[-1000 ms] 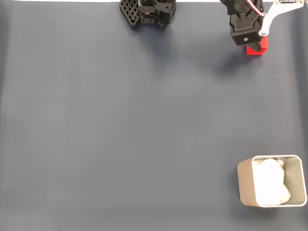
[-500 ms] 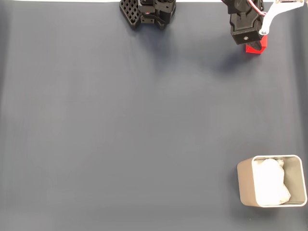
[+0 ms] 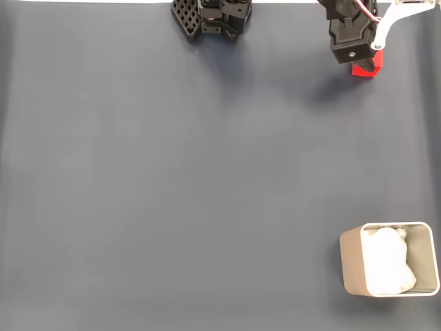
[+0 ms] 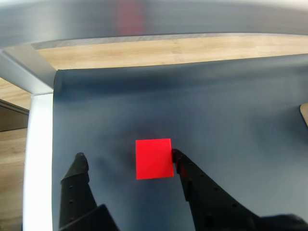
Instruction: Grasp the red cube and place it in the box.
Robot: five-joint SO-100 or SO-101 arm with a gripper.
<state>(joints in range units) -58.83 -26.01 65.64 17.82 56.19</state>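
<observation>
Clearly, the red cube point(image 4: 154, 158) is your easy kind of object: small, solid-looking, with flat matte faces and square edges, so you can judge it light, stiff and not fragile, and not very slippery against the fingers. It sits on the dark mat point(image 3: 207, 179) near the far right corner in the fixed view, partly hidden under the arm. In the wrist view it lies between the fingers of the gripper point(image 4: 129, 158), with the right-hand finger point(image 4: 185, 168) touching or just beside its right face and the left-hand finger point(image 4: 79, 168) standing well apart from its left face, so the jaws are wide and hold nothing. Take it across those two opposite side faces, squarely on the flats rather than on a corner; since one finger is already at the cube, closing will likely push it sideways a little before it is pinched, so expect that. The box point(image 3: 351, 265) waits at the near right corner of the mat, well apart from the cube, its white lining point(image 3: 387, 267) bunched inside, which should cushion a drop.
</observation>
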